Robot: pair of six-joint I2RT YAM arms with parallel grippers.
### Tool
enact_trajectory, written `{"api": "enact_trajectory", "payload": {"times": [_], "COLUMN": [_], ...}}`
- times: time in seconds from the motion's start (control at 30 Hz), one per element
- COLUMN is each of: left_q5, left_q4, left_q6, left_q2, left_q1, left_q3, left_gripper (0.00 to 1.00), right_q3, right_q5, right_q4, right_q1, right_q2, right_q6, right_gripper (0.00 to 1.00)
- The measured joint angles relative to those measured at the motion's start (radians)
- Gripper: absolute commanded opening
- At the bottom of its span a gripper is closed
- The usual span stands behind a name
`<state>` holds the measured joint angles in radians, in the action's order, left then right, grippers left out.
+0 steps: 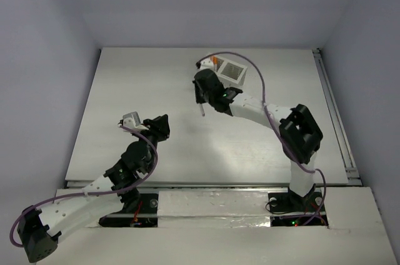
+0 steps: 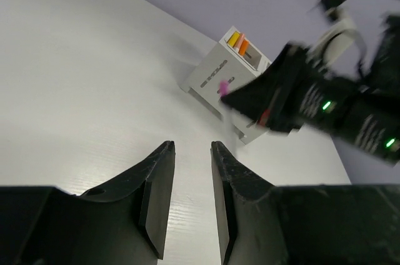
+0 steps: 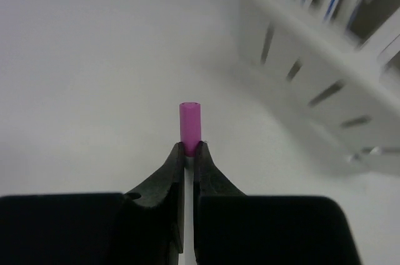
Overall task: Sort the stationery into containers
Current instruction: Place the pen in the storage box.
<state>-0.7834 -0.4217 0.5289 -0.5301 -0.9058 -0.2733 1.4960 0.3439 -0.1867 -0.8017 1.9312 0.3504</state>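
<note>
**Right arm (image 1: 262, 112), carrying phase.** The arm is reaching across the worktop (image 1: 144, 84) towards the box (image 1: 232, 72). Its jaws are pressing fully together on a pen (image 3: 190, 124), gripping it just behind the magenta cap. The cap is protruding past the jaw tips and the white barrel is hanging down below them. This hold is probably leaving the barrel end free to lead into a compartment.

From above, the pen (image 1: 202, 110) is showing as a thin white sliver just beside the box's near-left corner, not yet over it. It is hanging clear of the worktop.

**Box (image 3: 312, 84).** It is standing near the far edge, with its slotted walls facing the arms. Other pens (image 2: 239, 42), capped yellow and orange, are already standing inside.

**Left arm (image 1: 128, 165).** Its jaws are standing partly open over bare worktop, gripping and touching nothing. They are pointing at the box from well apart, presumably keeping out of the right arm's way.
</note>
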Motion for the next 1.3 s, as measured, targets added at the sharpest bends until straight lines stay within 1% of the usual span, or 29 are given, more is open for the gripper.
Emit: {"api": "enact_trajectory", "payload": {"times": [0.1,0.2,0.3,0.43,0.6,0.73,0.83,0.87,0.9,0.93,0.97,1.07,1.13,1.17,1.2,1.3], "left_q5": [0.0,0.0,0.001,0.002,0.006,0.007,0.008,0.008,0.009,0.009,0.009,0.013,0.016,0.017,0.019,0.02], "left_q4": [0.0,0.0,-0.001,-0.001,-0.001,-0.001,-0.002,-0.003,-0.005,-0.008,-0.008,-0.009,-0.009,-0.01,-0.011,-0.019], "left_q6": [0.0,0.0,0.0,0.0,0.0,0.001,0.001,0.0,0.001,0.001,0.001,0.001,0.001,0.001,0.0,0.001], "left_q2": [-0.003,-0.004,-0.005,-0.019,-0.029,-0.029,-0.031,-0.035,-0.038,-0.041,-0.045,-0.053,-0.06,-0.061,-0.062,-0.062], "left_q1": [0.0,0.0,0.0,0.0,0.0,0.0,0.0,0.0,0.0,0.0,0.0,0.0,0.0,0.0,0.0,0.0], "left_q3": [0.0,0.0,0.0,0.0,0.001,0.001,0.001,0.001,0.001,0.001,0.001,0.001,0.001,0.001,0.001,0.001], "left_gripper": [0.27,0.28,0.28,0.28,0.28,0.28,0.28,0.28,0.28,0.28,0.28,0.28,0.28,0.29,0.29,0.29], "right_q3": [0.055,0.142,0.232,0.346,0.441,0.442,0.441,0.437,0.43,0.417,0.386,0.292,0.227,0.202,0.183,0.146], "right_q5": [0.001,0.018,0.06,0.113,0.151,0.171,0.182,0.185,0.185,0.185,0.185,0.183,0.181,0.18,0.179,0.172], "right_q4": [0.111,0.235,0.357,0.474,0.542,0.565,0.577,0.595,0.613,0.624,0.639,0.651,0.658,0.66,0.66,0.658], "right_q1": [0.069,0.139,0.193,0.226,0.232,0.232,0.232,0.232,0.232,0.232,0.232,0.232,0.232,0.232,0.232,0.232], "right_q2": [-0.027,-0.003,0.06,0.181,0.327,0.373,0.377,0.377,0.376,0.372,0.36,0.321,0.29,0.275,0.264,0.222], "right_q6": [-0.012,-0.037,-0.085,-0.163,-0.277,-0.356,-0.391,-0.399,-0.404,-0.404,-0.404,-0.399,-0.389,-0.386,-0.38,-0.371], "right_gripper": [0.0,0.0,0.0,0.0,0.0,0.0,0.01,0.04,0.12,0.17,0.26,0.32,0.39,0.45,0.57,0.76]}}
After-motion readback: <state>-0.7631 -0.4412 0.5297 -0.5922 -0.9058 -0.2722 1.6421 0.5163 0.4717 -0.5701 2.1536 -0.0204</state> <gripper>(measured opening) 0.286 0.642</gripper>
